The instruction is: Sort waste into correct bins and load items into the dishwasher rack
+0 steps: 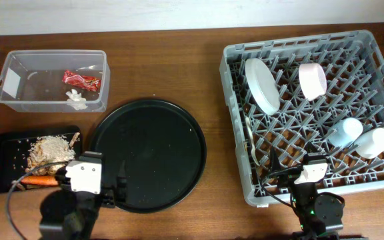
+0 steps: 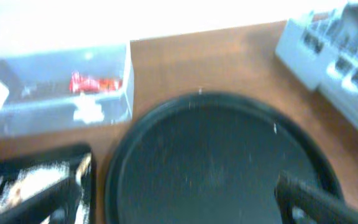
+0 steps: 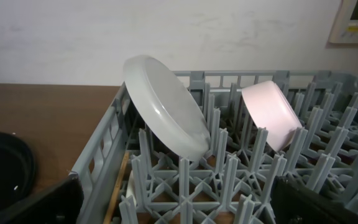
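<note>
The left gripper (image 2: 176, 205) and the right gripper (image 3: 179, 204) are both released and hold nothing. The white plate (image 1: 262, 84) and the pink bowl (image 1: 312, 80) stand in the grey rack (image 1: 234, 127). The red wrapper (image 1: 81, 80) lies in the clear tub (image 1: 39, 83).

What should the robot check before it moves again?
1. Red wrapper and tissue in the clear tub: ok.
2. Food scraps and carrot in the shallow black tray: ok.
3. Plate, pink bowl, blue cup and white cup in the rack: ok.
4. Fork in the rack, by its left wall: ok.
5. Left claw and right claw open and empty: ok.
</note>
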`<state>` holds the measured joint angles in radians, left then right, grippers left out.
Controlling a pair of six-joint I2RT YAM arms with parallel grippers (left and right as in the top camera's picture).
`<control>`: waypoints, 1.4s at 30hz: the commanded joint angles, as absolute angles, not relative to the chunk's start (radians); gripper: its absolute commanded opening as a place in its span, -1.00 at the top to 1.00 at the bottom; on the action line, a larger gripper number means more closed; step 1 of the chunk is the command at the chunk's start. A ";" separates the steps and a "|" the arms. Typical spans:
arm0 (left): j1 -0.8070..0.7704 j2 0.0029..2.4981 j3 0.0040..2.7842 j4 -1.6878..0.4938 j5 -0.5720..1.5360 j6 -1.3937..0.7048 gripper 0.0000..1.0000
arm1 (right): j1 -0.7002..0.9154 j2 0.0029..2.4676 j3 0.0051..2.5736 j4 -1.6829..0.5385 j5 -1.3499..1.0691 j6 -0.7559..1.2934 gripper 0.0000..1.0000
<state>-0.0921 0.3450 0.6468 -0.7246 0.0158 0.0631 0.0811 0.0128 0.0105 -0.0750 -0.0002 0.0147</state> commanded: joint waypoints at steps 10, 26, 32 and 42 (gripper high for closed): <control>-0.060 0.070 0.121 -0.093 0.041 0.019 -0.98 | 0.077 0.004 0.006 -0.081 0.006 0.007 -0.97; -0.053 0.005 0.009 -0.084 0.007 0.027 -0.98 | 0.077 0.004 0.006 -0.081 0.006 0.007 -0.97; -0.053 0.005 0.009 -0.084 0.007 0.027 -0.98 | 0.077 0.004 0.006 -0.081 0.006 0.007 -0.97; -0.053 0.005 0.009 -0.084 0.006 0.027 -0.98 | 0.077 0.004 0.006 -0.081 0.006 0.007 -0.97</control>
<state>-0.0586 0.0120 0.0135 -0.0799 -0.0010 0.0299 0.0811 0.0120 0.0105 -0.0750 0.0002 0.0143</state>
